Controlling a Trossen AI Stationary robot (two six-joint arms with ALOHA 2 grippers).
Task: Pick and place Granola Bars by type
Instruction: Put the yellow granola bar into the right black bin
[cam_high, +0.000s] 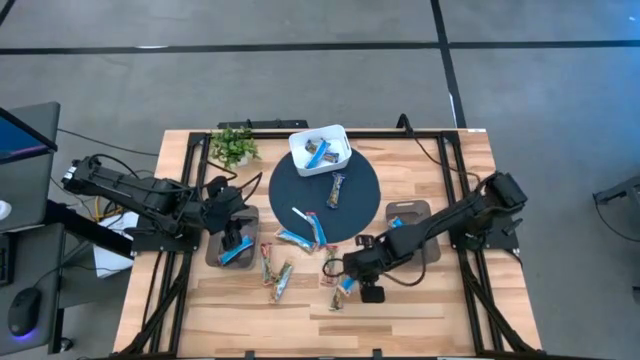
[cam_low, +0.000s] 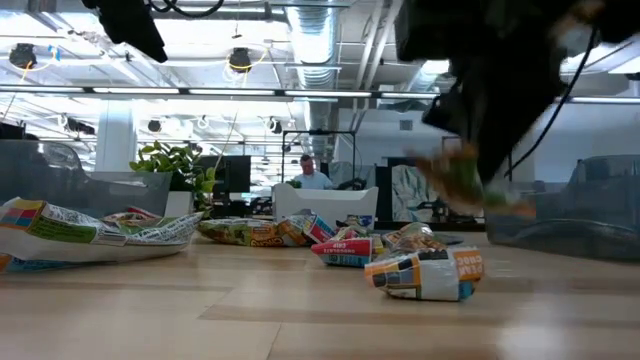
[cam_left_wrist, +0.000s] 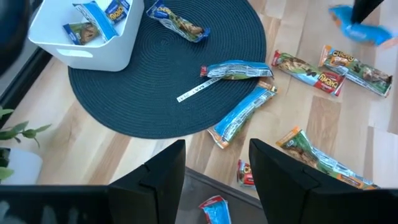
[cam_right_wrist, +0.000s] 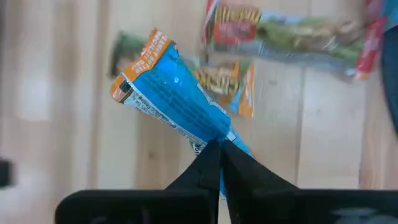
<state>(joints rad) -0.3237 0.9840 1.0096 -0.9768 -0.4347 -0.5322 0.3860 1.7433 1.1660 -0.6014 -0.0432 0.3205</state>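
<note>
Right hand of mine pinches one end of a blue granola bar, lifting it off the surface for sorting, while my left hand waits open.

Bright blue foil bar wrapper w/ orange end flap and white print sits pinched in the black right gripper. Tan-and-green wrappers w/ red logo blocks lie on the pale, light-grained wood tabletop. Round dark navy woven mat shows concentric ribbing. Blue-and-white wrappers lie at mat's edge. White rounded square box holds blue and tan packs. Thin white stick w/ dark lettering. Green leafy plant. Black left gripper.
</note>
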